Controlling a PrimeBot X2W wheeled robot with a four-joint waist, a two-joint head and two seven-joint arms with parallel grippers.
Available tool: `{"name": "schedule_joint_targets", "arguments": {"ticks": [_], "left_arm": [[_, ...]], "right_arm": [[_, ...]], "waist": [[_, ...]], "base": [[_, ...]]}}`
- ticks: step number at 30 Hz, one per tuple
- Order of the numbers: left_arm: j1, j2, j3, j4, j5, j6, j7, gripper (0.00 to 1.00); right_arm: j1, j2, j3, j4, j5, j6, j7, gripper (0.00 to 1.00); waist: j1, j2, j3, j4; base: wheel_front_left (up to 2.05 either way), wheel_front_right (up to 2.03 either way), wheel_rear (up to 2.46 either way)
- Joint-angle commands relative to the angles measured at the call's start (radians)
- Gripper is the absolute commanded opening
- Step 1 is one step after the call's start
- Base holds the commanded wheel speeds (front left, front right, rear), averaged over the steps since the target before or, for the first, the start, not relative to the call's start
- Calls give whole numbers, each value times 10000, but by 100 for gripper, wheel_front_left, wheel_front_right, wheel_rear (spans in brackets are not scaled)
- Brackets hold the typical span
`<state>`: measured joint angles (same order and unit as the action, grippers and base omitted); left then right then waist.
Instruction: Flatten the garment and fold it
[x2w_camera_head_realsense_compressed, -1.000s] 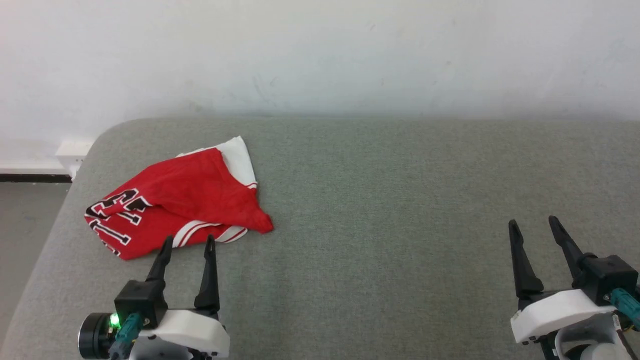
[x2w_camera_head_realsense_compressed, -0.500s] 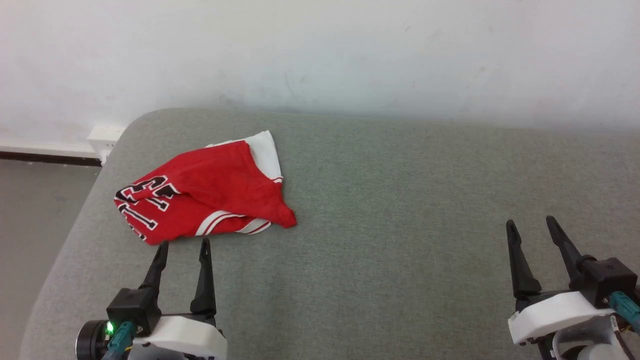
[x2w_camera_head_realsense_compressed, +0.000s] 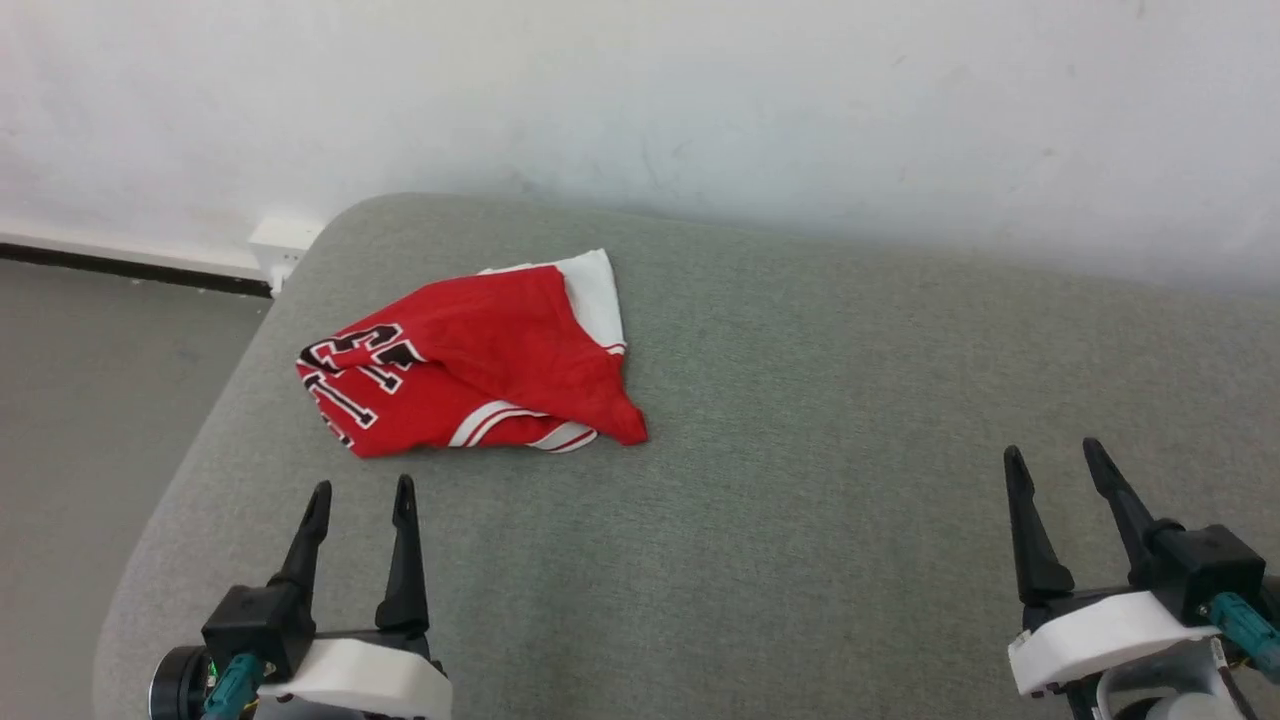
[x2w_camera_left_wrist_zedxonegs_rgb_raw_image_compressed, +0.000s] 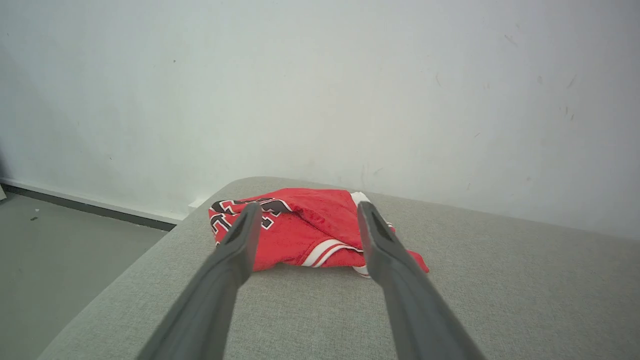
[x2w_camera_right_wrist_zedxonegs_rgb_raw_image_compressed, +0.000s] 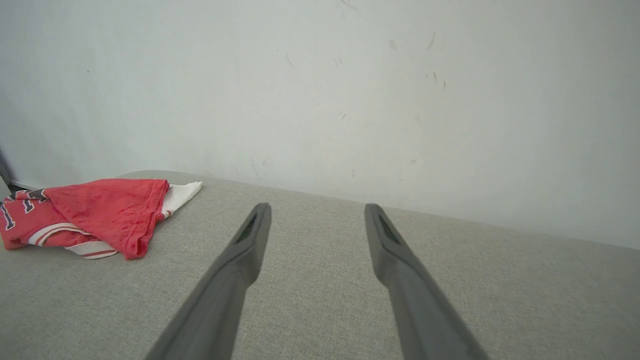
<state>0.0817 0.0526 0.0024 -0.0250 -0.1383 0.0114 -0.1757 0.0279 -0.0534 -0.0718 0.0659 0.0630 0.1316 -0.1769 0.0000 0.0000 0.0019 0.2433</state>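
The garment (x2w_camera_head_realsense_compressed: 470, 370) is a red jersey, crumpled in a heap near the far left corner of the grey cushion (x2w_camera_head_realsense_compressed: 800, 450). Black white-outlined lettering shows on its left part, striped trim at its front, and a white sleeve sticks out at the back. My left gripper (x2w_camera_head_realsense_compressed: 362, 490) stands open a short way in front of the heap, apart from it. In the left wrist view the garment (x2w_camera_left_wrist_zedxonegs_rgb_raw_image_compressed: 305, 230) lies just beyond the open left gripper (x2w_camera_left_wrist_zedxonegs_rgb_raw_image_compressed: 307, 210). My right gripper (x2w_camera_head_realsense_compressed: 1050, 455) is open far to the right, over bare cushion. The right wrist view has the garment (x2w_camera_right_wrist_zedxonegs_rgb_raw_image_compressed: 95, 212) at its left, the right gripper (x2w_camera_right_wrist_zedxonegs_rgb_raw_image_compressed: 317, 207) empty.
The cushion's rounded left edge (x2w_camera_head_realsense_compressed: 220, 400) drops to a grey floor (x2w_camera_head_realsense_compressed: 90, 400). A white wall (x2w_camera_head_realsense_compressed: 640, 100) rises right behind the cushion, with a small white box (x2w_camera_head_realsense_compressed: 282, 240) at its base near the corner. Bare cushion stretches between the garment and the right gripper.
The head camera has swung left, so the whole picture has shifted right and more floor shows. The left gripper now sits a bit further from the garment. Both grippers stay open.
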Motion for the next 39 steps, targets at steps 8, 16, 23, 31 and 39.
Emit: {"name": "schedule_joint_targets", "arguments": {"ticks": [8,16,23,31,39], "left_arm": [[276,-18,28,-31,-258,56,-240,100],[412,-20,37,6,-409,56,-407,100],[518,-21,49,35,-541,25,-552,100],[635,-23,53,19,-735,33,-720,100],[742,-24,52,41,-825,41,-860,100]], "right_arm": [[133,23,3,164,117,-7,-229,100],[128,26,3,281,168,-8,-396,100],[227,28,-26,382,234,-8,-541,100],[224,30,-39,471,247,-9,-708,100],[290,32,-79,582,337,-9,-849,100]], "waist": [[0,0,-25,686],[0,0,-128,1148],[0,0,-228,1486],[0,0,-204,1761],[0,0,-318,1968]], "base": [[0,0,0],[0,0,0],[0,0,0],[0,0,0],[0,0,0]]}}
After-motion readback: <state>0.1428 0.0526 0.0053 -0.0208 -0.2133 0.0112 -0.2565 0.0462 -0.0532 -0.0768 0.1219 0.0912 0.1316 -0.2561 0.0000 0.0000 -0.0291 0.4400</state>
